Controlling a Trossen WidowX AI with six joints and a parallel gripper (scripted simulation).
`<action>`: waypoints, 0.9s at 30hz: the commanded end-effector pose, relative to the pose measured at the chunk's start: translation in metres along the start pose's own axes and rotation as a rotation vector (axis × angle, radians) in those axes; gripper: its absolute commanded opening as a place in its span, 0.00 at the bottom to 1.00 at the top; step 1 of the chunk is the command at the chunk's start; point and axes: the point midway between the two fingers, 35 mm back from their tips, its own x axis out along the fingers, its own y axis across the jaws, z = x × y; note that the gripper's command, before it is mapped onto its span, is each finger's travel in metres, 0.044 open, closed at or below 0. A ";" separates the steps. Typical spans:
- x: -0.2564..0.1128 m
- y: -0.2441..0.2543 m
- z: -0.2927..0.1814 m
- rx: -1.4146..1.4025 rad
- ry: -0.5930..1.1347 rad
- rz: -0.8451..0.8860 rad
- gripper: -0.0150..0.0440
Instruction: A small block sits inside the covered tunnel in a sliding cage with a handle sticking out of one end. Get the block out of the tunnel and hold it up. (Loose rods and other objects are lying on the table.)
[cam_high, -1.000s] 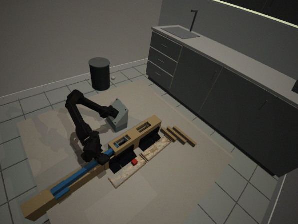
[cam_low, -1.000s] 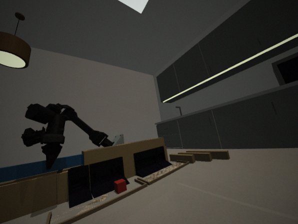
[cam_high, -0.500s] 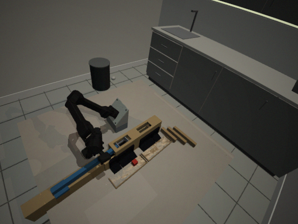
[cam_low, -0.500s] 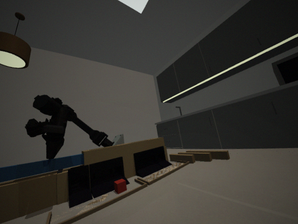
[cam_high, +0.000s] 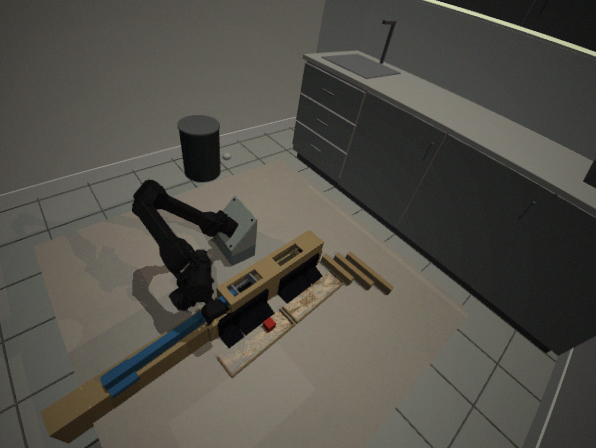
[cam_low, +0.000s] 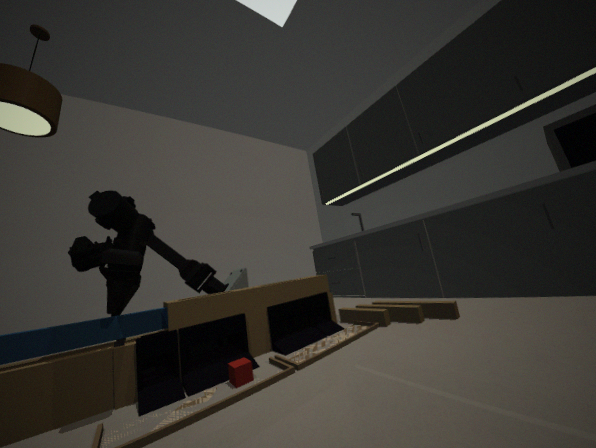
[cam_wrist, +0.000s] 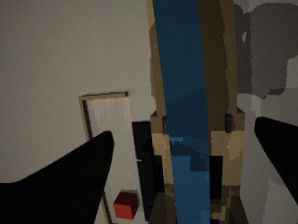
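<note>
One red block (cam_high: 269, 324) (cam_low: 240, 372) (cam_wrist: 126, 205) sits out of the tunnel (cam_high: 272, 270) (cam_low: 257, 320), on the near tray (cam_high: 260, 344) (cam_low: 210, 419) (cam_wrist: 84, 117). Pincer (cam_high: 212, 312) (cam_low: 116, 315) (cam_wrist: 184, 131) wide open, holding nothing, over the blue handle bar (cam_high: 155, 348) (cam_low: 45, 333) (cam_wrist: 182, 65). Lift clear first, then come straight down, pads square to block, clear of tray rim.

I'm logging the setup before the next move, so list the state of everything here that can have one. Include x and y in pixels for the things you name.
End effector (cam_high: 216, 311) (cam_wrist: 184, 131): open, nothing held.
Red block (cam_high: 269, 324) (cam_low: 241, 373) (cam_wrist: 125, 206): outside the tunnel, in a shallow tray.
Blue handle (cam_high: 155, 350) (cam_low: 75, 331) (cam_wrist: 186, 75): sticking out of the tunnel's end.
Three loose rods (cam_high: 353, 274) (cam_low: 406, 313): lying flat.
Cabinet drawers (cam_high: 324, 119): closed.
</note>
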 end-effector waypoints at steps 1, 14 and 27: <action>0.007 -0.002 -0.003 -0.007 0.001 -0.004 1.00; 0.027 -0.007 -0.007 -0.007 -0.001 -0.004 1.00; 0.026 -0.006 -0.004 0.000 -0.007 -0.005 0.56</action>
